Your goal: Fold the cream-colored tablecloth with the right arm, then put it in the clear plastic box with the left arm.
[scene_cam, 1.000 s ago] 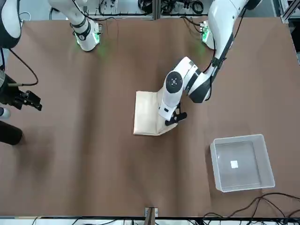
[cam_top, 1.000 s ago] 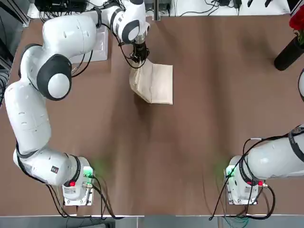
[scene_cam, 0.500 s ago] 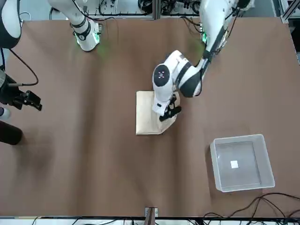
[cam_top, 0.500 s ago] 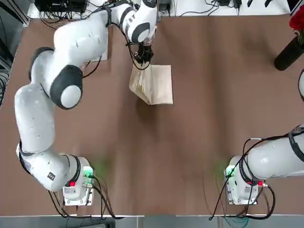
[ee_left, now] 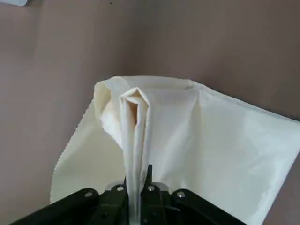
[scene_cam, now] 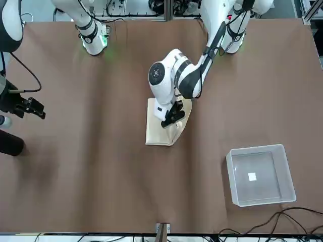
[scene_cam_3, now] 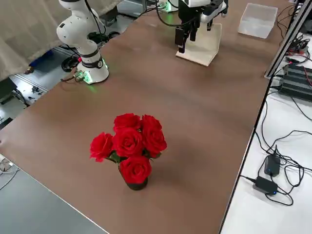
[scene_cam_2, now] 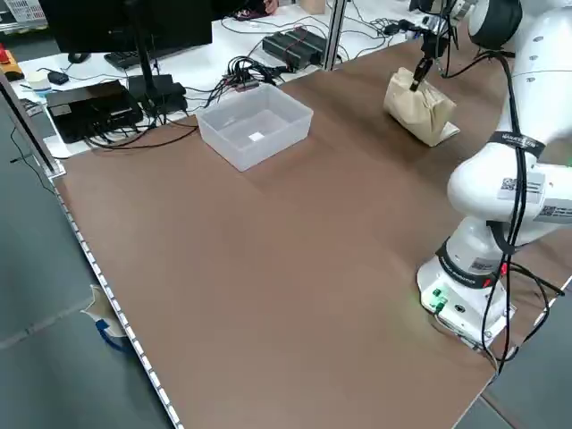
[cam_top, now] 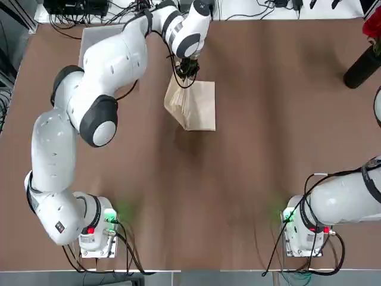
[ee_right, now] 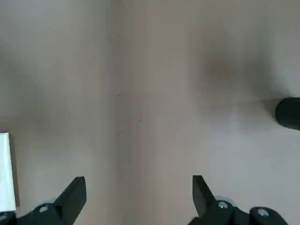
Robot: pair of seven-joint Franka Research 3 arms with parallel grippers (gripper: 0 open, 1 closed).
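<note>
The folded cream-colored tablecloth (cam_top: 199, 107) lies at the far middle of the table, its far-left edge pulled up into a peak. My left gripper (cam_top: 186, 70) is shut on that bunched edge, and the left wrist view shows the fabric (ee_left: 211, 140) pinched between the fingertips (ee_left: 149, 180). The front view shows the same gripper (scene_cam: 171, 117) over the cloth (scene_cam: 159, 136). The clear plastic box (scene_cam: 229, 169) stands apart from them at the far left corner (cam_top: 89, 36). My right gripper (ee_right: 138, 194) hangs open over bare table at the far right (scene_cam: 28, 107).
A dark vase of red roses (scene_cam_3: 129, 146) stands at the far right edge (cam_top: 364, 65), close to the right gripper. Cables and power units (scene_cam_3: 292, 73) lie beyond the table's far edge. Both arm bases (cam_top: 98, 229) sit at the near edge.
The left arm has swung to the right with the cloth's edge pinched, tugging that edge up and across. The box now shows from under the arm. The right arm has not moved.
</note>
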